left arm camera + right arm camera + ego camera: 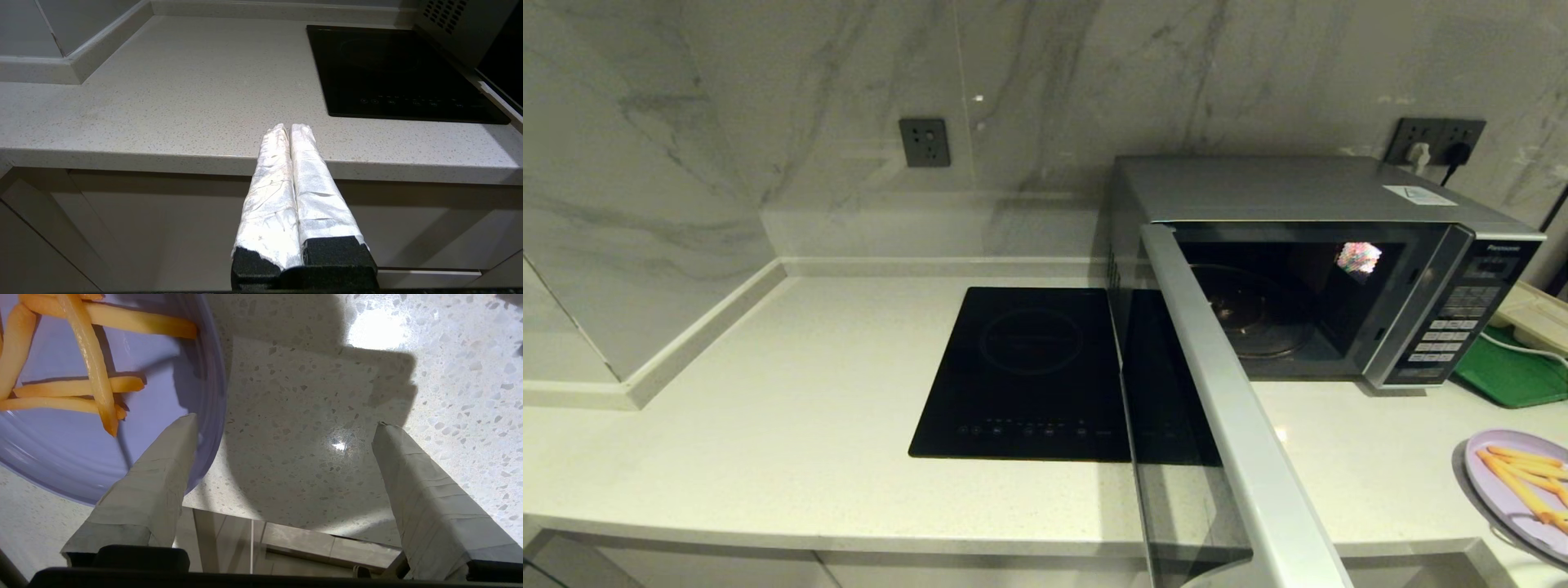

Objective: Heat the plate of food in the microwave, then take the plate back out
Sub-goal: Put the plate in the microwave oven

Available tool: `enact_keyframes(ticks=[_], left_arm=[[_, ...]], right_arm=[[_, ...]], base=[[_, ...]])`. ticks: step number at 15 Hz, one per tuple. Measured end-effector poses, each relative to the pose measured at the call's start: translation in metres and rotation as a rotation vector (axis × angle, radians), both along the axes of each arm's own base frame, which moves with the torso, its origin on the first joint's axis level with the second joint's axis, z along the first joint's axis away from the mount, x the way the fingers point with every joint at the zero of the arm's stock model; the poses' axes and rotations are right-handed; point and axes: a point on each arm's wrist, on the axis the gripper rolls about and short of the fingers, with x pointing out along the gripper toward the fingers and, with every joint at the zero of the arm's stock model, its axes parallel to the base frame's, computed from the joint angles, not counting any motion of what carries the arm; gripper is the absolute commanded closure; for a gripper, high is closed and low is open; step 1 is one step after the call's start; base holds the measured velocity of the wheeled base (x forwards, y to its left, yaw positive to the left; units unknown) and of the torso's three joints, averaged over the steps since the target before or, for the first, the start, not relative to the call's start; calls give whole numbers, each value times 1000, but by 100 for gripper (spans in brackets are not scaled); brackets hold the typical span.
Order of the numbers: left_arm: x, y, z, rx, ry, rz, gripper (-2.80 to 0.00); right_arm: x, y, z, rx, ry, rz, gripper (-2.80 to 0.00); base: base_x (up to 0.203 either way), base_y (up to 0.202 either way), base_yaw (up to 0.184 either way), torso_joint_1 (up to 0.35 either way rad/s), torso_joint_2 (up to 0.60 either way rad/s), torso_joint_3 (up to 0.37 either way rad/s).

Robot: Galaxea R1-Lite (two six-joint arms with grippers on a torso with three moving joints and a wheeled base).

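- Right hand [286,428]: fingers spread apart, empty, above the tabletop [310,396]; plate of food [61,457] lies beside one finger, not between them.
- Left hand [290,130]: fingers together, parked.

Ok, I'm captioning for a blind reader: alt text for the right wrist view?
The right gripper, open, hovers above a speckled countertop, one finger over the rim of the plate of food, a lilac plate with fries.
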Motion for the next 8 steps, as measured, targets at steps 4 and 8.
enact_keyframes(ticks=[4,8], left_arm=[[0,0,0,0,0,0,0],[0,0,0,0,0,0,0]], right_arm=[[1,-1,0,-1,-3,9,-280],[4,-3,3,-11,-20,35,-280]], base=[[0,0,0,0,0,0],[0,0,0,0,0,0]])
